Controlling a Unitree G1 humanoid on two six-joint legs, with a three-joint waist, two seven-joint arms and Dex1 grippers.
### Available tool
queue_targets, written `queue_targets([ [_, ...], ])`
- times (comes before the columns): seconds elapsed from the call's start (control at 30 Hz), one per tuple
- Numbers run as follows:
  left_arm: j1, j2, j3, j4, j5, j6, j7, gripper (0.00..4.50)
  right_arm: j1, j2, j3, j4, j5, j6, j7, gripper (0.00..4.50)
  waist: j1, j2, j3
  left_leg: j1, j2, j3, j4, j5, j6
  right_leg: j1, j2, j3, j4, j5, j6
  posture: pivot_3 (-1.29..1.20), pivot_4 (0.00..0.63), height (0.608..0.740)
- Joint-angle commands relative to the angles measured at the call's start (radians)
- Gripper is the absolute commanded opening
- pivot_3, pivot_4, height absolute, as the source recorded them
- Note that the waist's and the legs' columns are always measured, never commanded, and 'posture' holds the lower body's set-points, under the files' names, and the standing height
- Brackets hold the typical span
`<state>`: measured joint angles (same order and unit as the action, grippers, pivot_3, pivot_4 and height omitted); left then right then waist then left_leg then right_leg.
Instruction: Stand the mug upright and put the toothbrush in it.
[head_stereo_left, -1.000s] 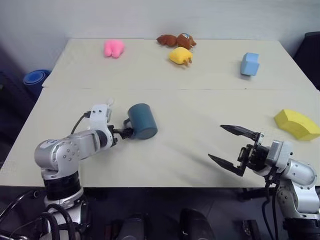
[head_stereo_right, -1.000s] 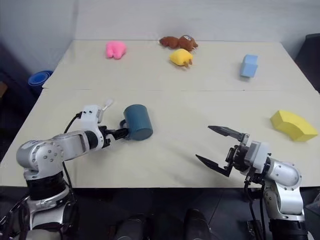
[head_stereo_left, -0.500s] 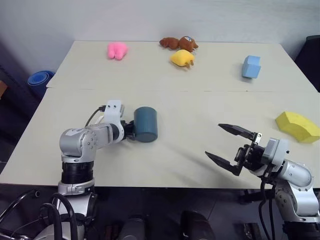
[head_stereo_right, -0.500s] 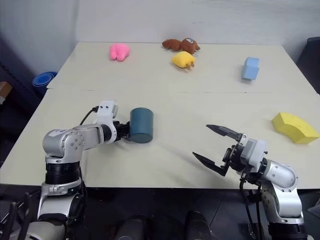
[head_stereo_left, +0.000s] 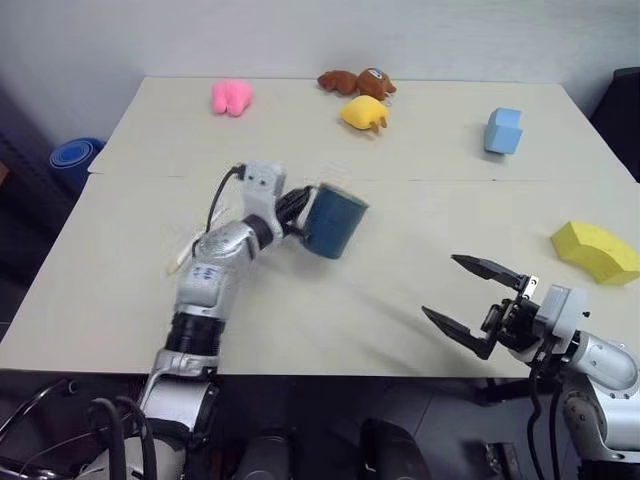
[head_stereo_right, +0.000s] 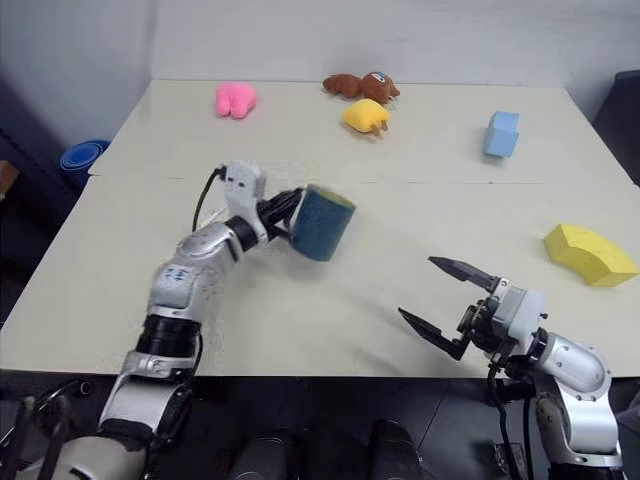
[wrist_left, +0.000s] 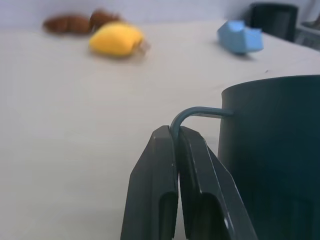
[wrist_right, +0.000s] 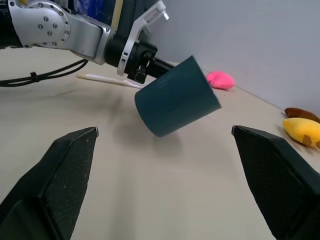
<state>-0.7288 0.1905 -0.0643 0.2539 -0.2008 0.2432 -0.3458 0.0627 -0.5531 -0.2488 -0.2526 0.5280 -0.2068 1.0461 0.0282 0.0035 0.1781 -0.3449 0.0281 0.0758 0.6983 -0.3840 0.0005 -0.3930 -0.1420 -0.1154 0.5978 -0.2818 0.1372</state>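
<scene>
The dark teal mug (head_stereo_left: 335, 224) hangs tilted above the middle of the table, its mouth turned up and away from me. My left gripper (head_stereo_left: 296, 208) is shut on the mug's thin loop handle (wrist_left: 192, 112), with both fingers (wrist_left: 155, 175) pressed against it. The toothbrush (wrist_right: 107, 79) lies flat on the table behind my left arm, its pale end (head_stereo_left: 183, 258) peeking out beside the forearm. My right gripper (head_stereo_left: 441, 286) is open with nothing in it near the table's front right, pointing toward the mug (wrist_right: 175, 97).
Along the far edge lie a pink toy (head_stereo_left: 229, 96), a brown plush (head_stereo_left: 352, 82) and a yellow toy (head_stereo_left: 362, 113). A light blue foam block (head_stereo_left: 500, 129) sits at the far right, a yellow foam wedge (head_stereo_left: 593, 248) at the right edge.
My left gripper has shut on the mug's handle and carried the mug up off the table, rightward and farther away, turning it from lying on its side toward upright. The right gripper has barely moved.
</scene>
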Motion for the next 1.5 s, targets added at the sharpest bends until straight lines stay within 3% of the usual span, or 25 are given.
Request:
queue_targets([
  [0.03, -0.021, -0.035, -0.055, 0.142, 0.101, -0.346, -0.039, 0.01, 0.007, -0.015, -0.035, -0.044, -0.003, -0.020, -0.027, 4.50, 0.000, 0.000, 0.000, 0.000, 0.000, 0.000, 0.000, 0.000, 0.000, 0.000, 0.000, 0.000, -0.001, 0.000, 0.000, 0.00, 0.150, 0.740],
  [0.2, -0.057, -0.107, -0.084, 0.439, 0.190, -0.708, -0.021, 0.01, 0.028, -0.012, -0.035, -0.087, -0.009, -0.012, -0.069, 4.50, 0.000, 0.000, 0.000, -0.002, 0.000, 0.001, 0.000, 0.000, 0.002, -0.001, 0.000, -0.001, -0.003, 0.000, 0.000, 0.00, 0.150, 0.740],
  [0.37, -0.062, -0.111, -0.061, 0.598, 0.220, -0.841, 0.009, 0.01, 0.057, -0.016, -0.047, -0.122, -0.011, -0.013, -0.099, 4.50, 0.001, -0.001, 0.000, -0.005, 0.000, 0.000, 0.001, 0.000, 0.003, -0.001, 0.000, -0.002, -0.004, 0.001, 0.001, 0.00, 0.150, 0.740],
  [0.67, 0.030, -0.063, -0.033, 0.498, 0.147, -0.824, -0.145, 2.73, 0.070, -0.008, -0.058, -0.073, -0.003, -0.053, -0.073, 4.50, -0.002, 0.000, 0.000, -0.005, 0.000, -0.001, 0.001, 0.000, 0.003, -0.001, 0.000, -0.003, -0.004, 0.001, 0.001, 0.00, 0.150, 0.740],
  [0.87, 0.125, 0.031, 0.021, 0.257, 0.114, -0.679, -0.159, 4.47, 0.042, -0.001, -0.049, 0.067, 0.016, -0.127, 0.018, 4.50, -0.008, 0.000, 0.000, -0.005, 0.001, -0.001, 0.000, 0.000, 0.003, -0.002, 0.000, -0.004, -0.003, 0.001, 0.001, 0.00, 0.150, 0.740],
  [0.97, 0.240, 0.141, 0.073, 0.057, 0.073, -0.556, -0.194, 4.47, 0.034, 0.000, -0.038, 0.103, 0.036, -0.136, 0.061, 4.50, -0.012, 0.000, 0.000, -0.005, 0.001, -0.002, 0.000, 0.000, 0.003, -0.002, 0.000, -0.004, -0.003, 0.001, 0.001, 0.00, 0.150, 0.740],
  [1.03, 0.374, 0.249, 0.151, -0.149, -0.068, -0.398, -0.269, 4.47, 0.032, 0.003, -0.029, 0.120, 0.060, -0.136, 0.098, 4.50, -0.013, 0.000, 0.000, -0.005, 0.002, -0.002, 0.000, 0.000, 0.003, -0.002, 0.001, -0.004, -0.002, 0.001, 0.001, 0.00, 0.150, 0.740],
  [1.2, 0.665, 0.427, 0.448, -0.446, -0.278, -0.106, -0.261, 4.47, 0.026, 0.019, -0.009, 0.127, 0.102, -0.152, 0.169, 4.50, -0.023, 0.000, 0.001, -0.005, 0.003, -0.006, 0.001, 0.000, 0.002, -0.002, 0.000, -0.005, 0.001, 0.001, 0.001, 0.00, 0.150, 0.740],
  [1.4, 1.053, 0.464, 0.831, -0.466, -0.350, 0.058, -0.254, 4.47, -0.004, 0.058, 0.039, 0.154, 0.102, -0.168, 0.216, 4.50, -0.029, 0.001, 0.002, 0.000, 0.003, -0.013, -0.001, -0.001, 0.002, 0.000, -0.002, -0.005, 0.002, 0.001, 0.001, 0.00, 0.150, 0.740],
  [1.5, 1.112, 0.472, 0.930, -0.412, -0.370, 0.105, -0.243, 4.47, -0.020, 0.074, 0.051, 0.170, 0.095, -0.177, 0.222, 4.50, -0.023, 0.001, 0.002, 0.001, 0.003, -0.012, -0.001, -0.002, 0.001, 0.000, -0.002, -0.005, 0.003, 0.000, 0.000, 0.00, 0.150, 0.740],
])
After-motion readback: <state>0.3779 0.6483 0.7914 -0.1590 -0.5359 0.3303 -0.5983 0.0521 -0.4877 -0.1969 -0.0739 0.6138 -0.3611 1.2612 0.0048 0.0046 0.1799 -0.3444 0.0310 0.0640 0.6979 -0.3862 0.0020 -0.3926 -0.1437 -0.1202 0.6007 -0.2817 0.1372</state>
